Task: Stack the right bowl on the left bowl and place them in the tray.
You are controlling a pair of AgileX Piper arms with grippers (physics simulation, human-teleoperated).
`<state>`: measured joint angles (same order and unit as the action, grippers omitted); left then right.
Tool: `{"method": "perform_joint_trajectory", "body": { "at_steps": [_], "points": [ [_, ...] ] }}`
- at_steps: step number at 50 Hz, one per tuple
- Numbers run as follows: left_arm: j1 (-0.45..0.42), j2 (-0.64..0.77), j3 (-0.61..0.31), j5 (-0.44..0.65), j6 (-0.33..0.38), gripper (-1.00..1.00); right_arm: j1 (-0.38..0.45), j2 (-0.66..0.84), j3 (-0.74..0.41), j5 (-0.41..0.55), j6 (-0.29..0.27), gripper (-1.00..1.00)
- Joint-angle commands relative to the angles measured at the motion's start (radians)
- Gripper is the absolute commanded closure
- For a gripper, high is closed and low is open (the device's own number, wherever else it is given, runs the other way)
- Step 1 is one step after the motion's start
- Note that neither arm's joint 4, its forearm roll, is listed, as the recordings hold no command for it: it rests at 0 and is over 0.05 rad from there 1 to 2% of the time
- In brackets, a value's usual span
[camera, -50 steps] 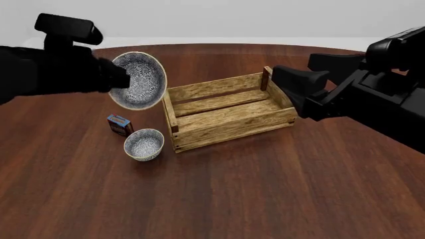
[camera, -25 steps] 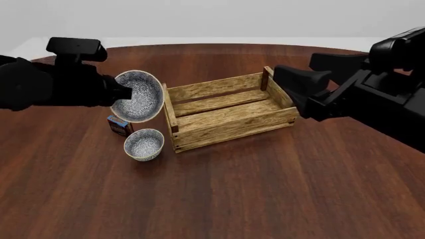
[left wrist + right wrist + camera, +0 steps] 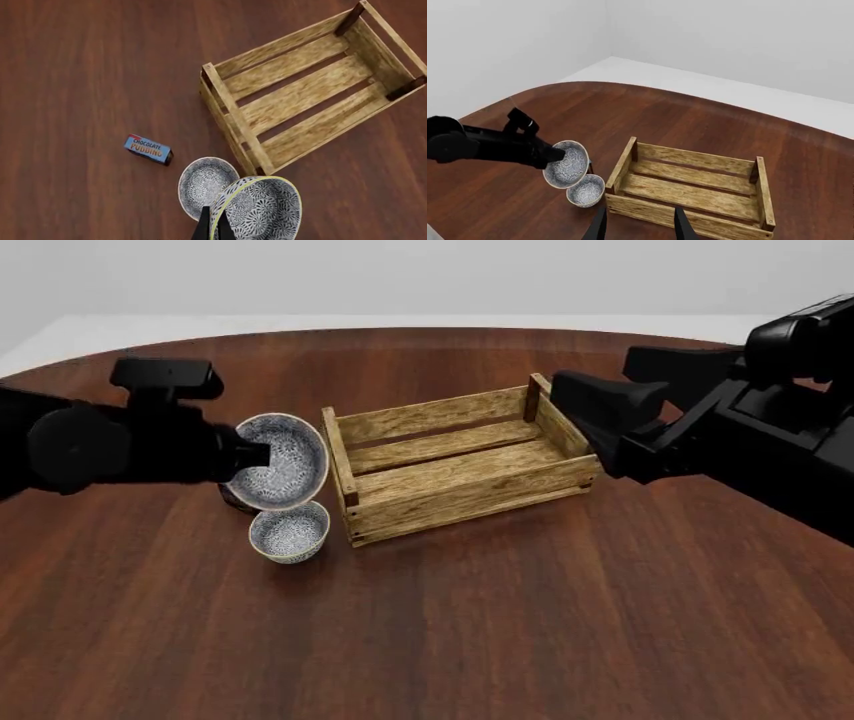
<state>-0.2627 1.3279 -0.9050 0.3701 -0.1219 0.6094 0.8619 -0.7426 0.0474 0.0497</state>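
Note:
My left gripper (image 3: 251, 453) is shut on the rim of the right bowl (image 3: 278, 462), a white speckled bowl held tilted in the air. It hangs just above and behind the left bowl (image 3: 290, 530), which sits upright on the table by the tray's left end. The left wrist view shows the held bowl (image 3: 261, 210) overlapping the left bowl (image 3: 203, 182), with the fingertips (image 3: 202, 229) on its rim. The wooden tray (image 3: 467, 500) is empty. My right gripper (image 3: 587, 408) is open and empty, high over the tray's right end; its fingers (image 3: 680, 225) show in the right wrist view.
A small blue-and-red pudding box (image 3: 148, 149) lies on the table left of the bowls; in the front view the held bowl hides most of it. The tray (image 3: 233, 107) stands right next to the left bowl. The table's round far edge (image 3: 627, 85) shows.
My left gripper has brought the held bowl down and nearer, from well above the box to just over the left bowl. The right arm has not moved.

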Motion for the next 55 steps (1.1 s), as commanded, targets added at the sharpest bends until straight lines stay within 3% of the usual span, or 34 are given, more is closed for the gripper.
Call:
{"method": "perform_joint_trajectory", "body": {
  "at_steps": [1, 55],
  "points": [
    [0.011, 0.016, 0.025, -0.030, -0.012, 1.00, 0.000, 0.000, 0.000, 0.000, 0.000, -1.00],
    [0.053, 0.198, 0.104, -0.209, -0.084, 1.00, 0.002, 0.015, 0.001, -0.008, -0.003, -1.00]
  ]
}}
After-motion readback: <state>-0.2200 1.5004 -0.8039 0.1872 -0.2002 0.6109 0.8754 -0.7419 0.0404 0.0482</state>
